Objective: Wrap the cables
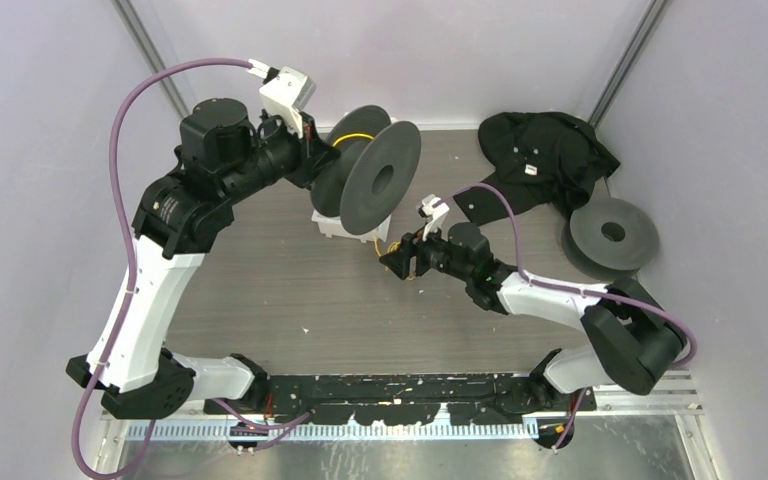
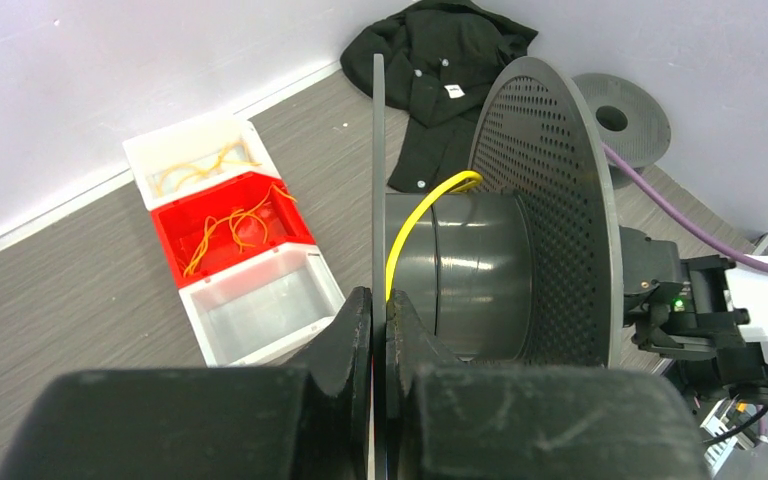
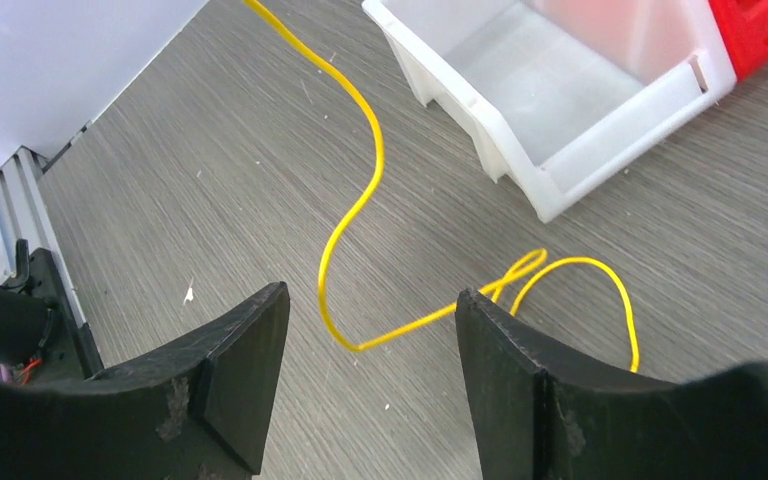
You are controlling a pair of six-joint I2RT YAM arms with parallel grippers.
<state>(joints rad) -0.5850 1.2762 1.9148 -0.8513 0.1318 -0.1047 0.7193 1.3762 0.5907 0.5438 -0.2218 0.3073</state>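
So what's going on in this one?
The left gripper is clamped on the flange of a dark grey spool, holding it up. A yellow cable runs from the spool's core down to the table, its loose end looped beside a white bin. The right gripper hangs open over that slack, holding nothing.

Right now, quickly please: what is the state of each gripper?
Left gripper: closed on the thin flange of the spool.
Right gripper: open, holding nothing, above the yellow cable.
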